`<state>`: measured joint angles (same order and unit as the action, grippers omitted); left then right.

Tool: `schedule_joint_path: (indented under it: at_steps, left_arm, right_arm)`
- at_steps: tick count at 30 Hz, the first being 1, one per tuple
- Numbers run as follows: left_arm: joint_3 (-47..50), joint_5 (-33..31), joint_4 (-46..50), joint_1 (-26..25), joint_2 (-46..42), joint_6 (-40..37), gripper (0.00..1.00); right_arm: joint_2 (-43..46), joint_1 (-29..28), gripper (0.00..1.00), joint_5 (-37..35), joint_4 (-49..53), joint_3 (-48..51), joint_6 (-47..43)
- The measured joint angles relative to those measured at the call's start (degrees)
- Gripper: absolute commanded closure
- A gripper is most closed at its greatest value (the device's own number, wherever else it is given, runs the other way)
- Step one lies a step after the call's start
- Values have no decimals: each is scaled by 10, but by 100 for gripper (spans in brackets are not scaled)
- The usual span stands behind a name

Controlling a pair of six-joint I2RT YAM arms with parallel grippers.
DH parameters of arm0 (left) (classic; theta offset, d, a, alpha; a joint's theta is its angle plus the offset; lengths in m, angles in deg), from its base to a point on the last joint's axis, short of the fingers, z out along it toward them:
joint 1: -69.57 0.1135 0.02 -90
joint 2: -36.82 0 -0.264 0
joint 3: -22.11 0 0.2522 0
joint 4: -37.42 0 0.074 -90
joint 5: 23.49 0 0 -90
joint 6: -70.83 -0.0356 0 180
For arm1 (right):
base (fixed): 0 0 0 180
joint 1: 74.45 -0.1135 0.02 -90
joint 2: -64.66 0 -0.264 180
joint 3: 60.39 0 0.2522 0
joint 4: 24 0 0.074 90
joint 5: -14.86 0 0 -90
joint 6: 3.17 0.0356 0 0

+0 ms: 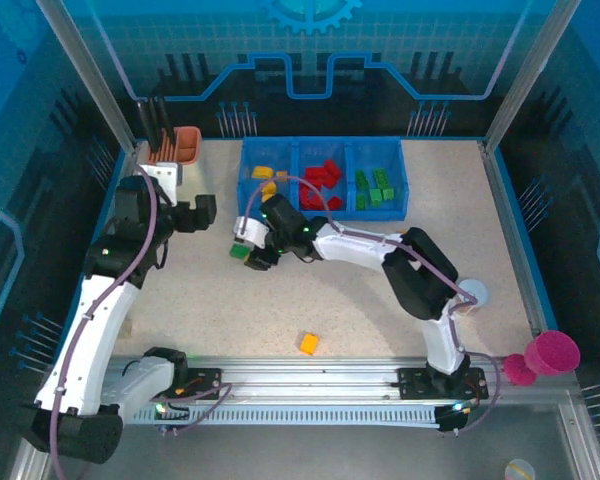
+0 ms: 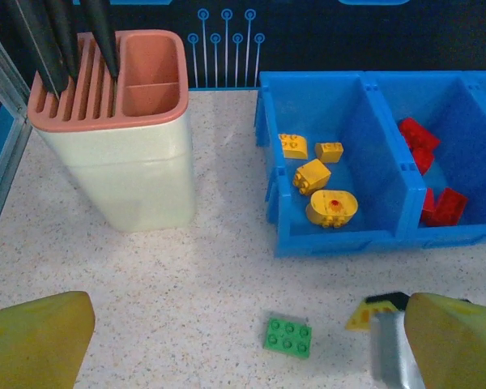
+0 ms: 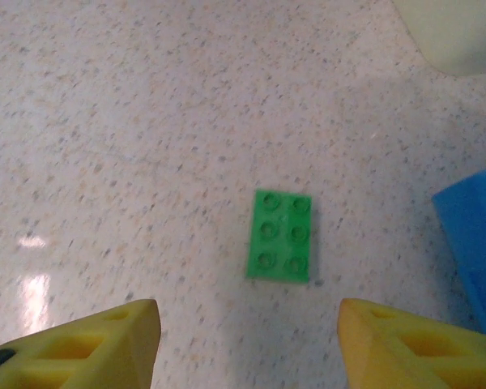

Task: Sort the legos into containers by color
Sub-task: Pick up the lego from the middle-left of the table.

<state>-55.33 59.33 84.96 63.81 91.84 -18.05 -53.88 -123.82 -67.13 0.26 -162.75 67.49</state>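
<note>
We've got the right tool (image 3: pixel 247 328) partly open over the tabletop (image 3: pixel 105 121). A flat green lego (image 3: pixel 280 235) lies just ahead of the gap between its fingers, touching neither. The left tool (image 2: pixel 243 344) is open too, near the beige holder (image 2: pixel 121 174). In the blue tray (image 1: pixel 322 142) at the far side, yellow pieces (image 2: pixel 320 186) are in the left compartment, red ones (image 1: pixel 322 185) in the middle and green ones (image 1: pixel 373 188) on the right. One orange brick (image 1: pixel 308 343) sits alone near the arm bases.
</note>
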Motion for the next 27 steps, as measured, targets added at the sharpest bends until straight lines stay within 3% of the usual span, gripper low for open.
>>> schedule_joint_path:
  at_steps: [8, 27]
  left_arm:
    - [11, 6, 4, 10, -11, 0, 1]
    - [21, 11, 6, 14, -31, 1, 1]
  right_arm:
    - [-69, -1, 37, -29, 83, -126, 40]
    - [-172, -11, 32, -35, 131, -221, 64]
